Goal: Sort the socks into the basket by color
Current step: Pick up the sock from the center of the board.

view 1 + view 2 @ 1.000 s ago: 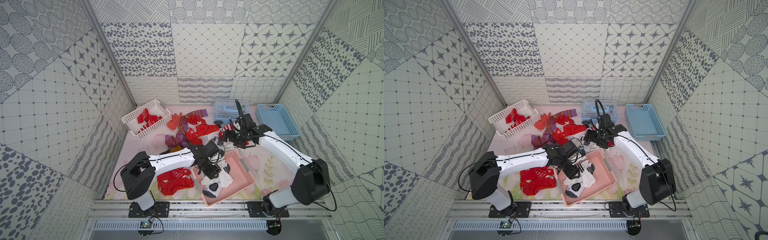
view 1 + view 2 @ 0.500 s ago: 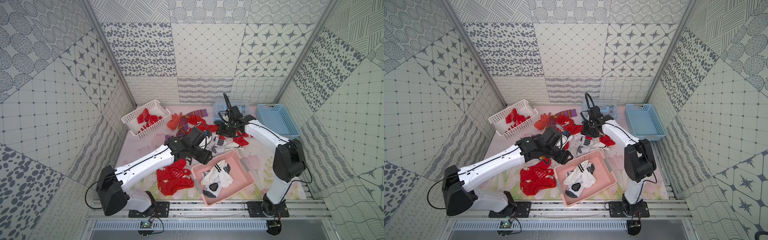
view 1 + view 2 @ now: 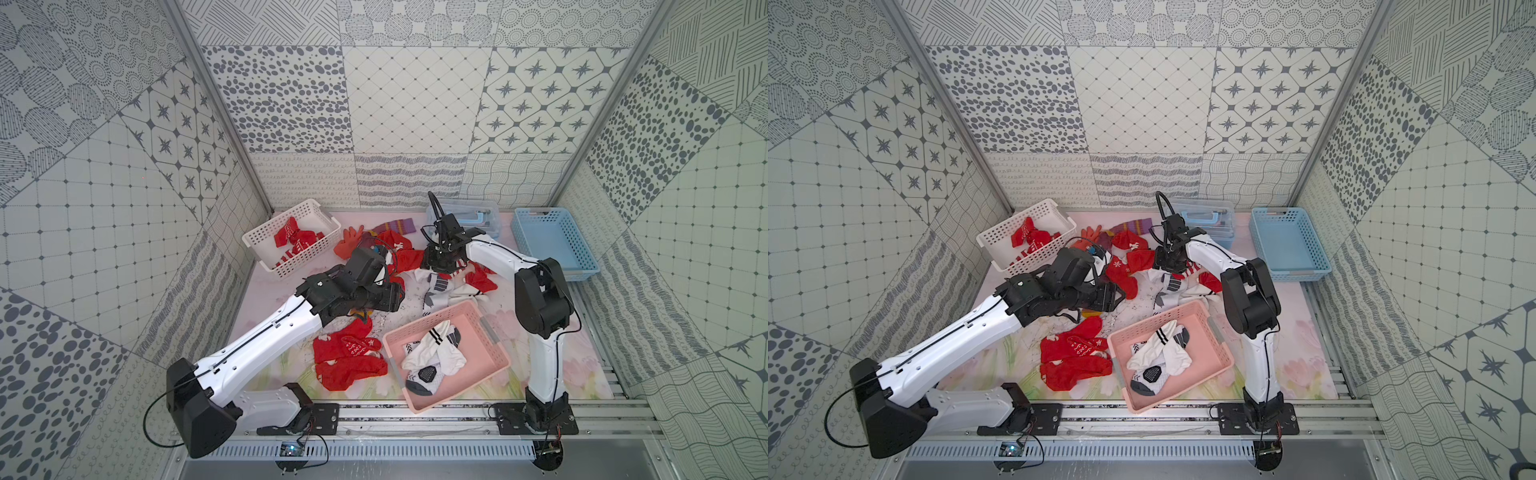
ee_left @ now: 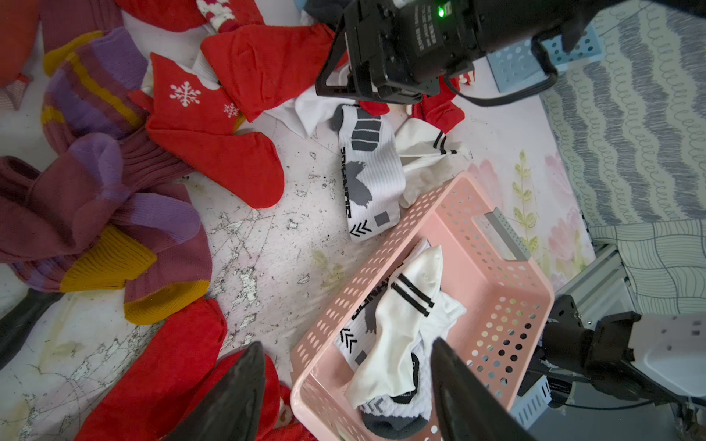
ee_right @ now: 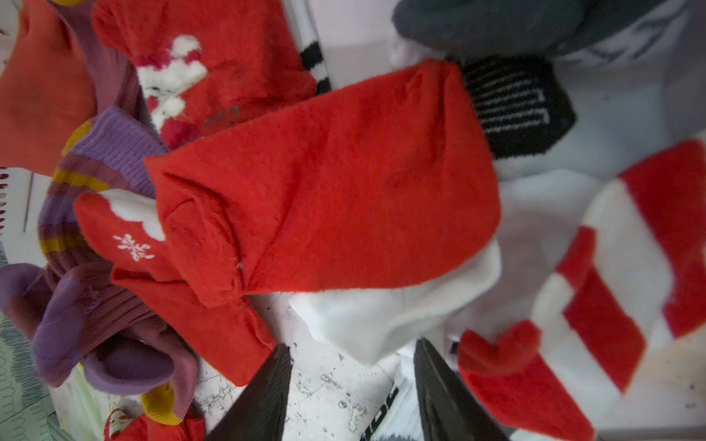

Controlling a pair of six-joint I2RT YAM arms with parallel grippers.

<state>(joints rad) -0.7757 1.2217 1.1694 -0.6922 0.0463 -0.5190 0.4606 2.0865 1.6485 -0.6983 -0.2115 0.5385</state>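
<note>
The floor mat (image 3: pixel 582 357) lies bare and roomy near the right arm's base, and a scuffed bare patch (image 4: pixel 263 244) opens between the sock pile and the pink basket (image 3: pixel 494 353). The back of the mat is crowded.

The perforated plastic pink basket sits tilted near the front rail, holding ribbed white socks (image 3: pixel 432 357) with black marks. A white lattice basket (image 3: pixel 316 249) at the back left corner holds red socks (image 3: pixel 295 239). A blue lattice basket (image 3: pixel 582 262) stands against the right wall, with a clear lidded box (image 3: pixel 490 212) beside it.

Loose soft socks crowd the middle: fuzzy red ones (image 4: pixel 263 65), purple ribbed ones (image 4: pixel 99 214) with yellow cuffs, white ones (image 4: pixel 368 172) just beside the pink basket's edge, and a red heap (image 3: pixel 349 357) touching that basket's left wall. An orange glove (image 3: pixel 349 245) lies by the white basket.

The left gripper (image 4: pixel 344 389) hangs over the pink basket's corner, fingers spread, nothing between them. The right gripper (image 5: pixel 351 389) hovers low over a white sock (image 5: pixel 382 320) half under a red one, fingers apart, gripping nothing. The two wrists stand near each other above the pile.
</note>
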